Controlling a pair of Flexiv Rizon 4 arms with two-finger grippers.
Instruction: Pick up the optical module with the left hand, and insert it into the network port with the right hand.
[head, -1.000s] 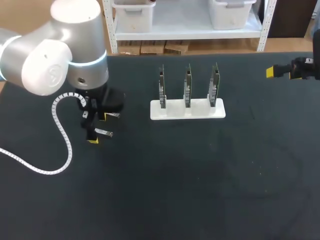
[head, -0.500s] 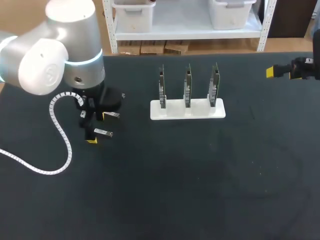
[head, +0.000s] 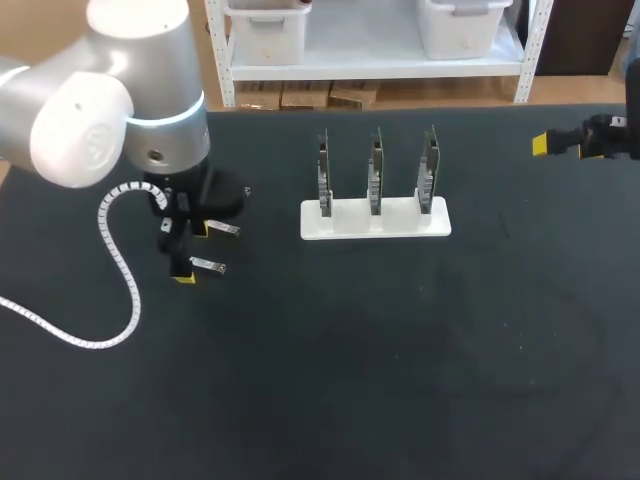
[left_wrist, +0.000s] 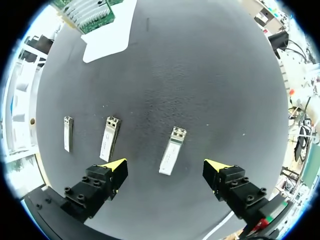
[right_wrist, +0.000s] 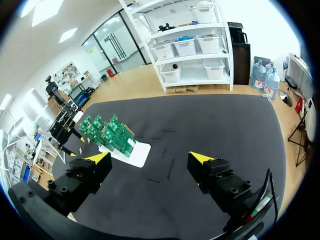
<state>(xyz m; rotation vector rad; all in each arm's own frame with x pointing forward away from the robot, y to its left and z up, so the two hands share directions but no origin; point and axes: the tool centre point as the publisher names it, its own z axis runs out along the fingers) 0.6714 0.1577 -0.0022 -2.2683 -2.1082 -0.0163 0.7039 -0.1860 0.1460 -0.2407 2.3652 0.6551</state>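
Observation:
Three silver optical modules lie on the black table under my left arm. In the left wrist view one module (left_wrist: 171, 156) lies between the fingers of my left gripper (left_wrist: 166, 167), which hangs open above it without touching it. A second module (left_wrist: 109, 138) and a third module (left_wrist: 68, 133) lie off to one side. The head view shows the left gripper (head: 194, 256) with two modules (head: 208, 265) (head: 222, 229) beside it. The white stand (head: 375, 232) holds three upright green boards (right_wrist: 112, 134) with the ports. My right gripper (head: 556, 144) (right_wrist: 149, 159) is open and empty at the far right.
A white coiled cable (head: 115, 290) trails from my left arm over the table's left side. The black table (head: 400, 360) stretches out in front of the stand.
My left arm has risen slightly above the modules. The modules, the stand and the right arm have not moved.

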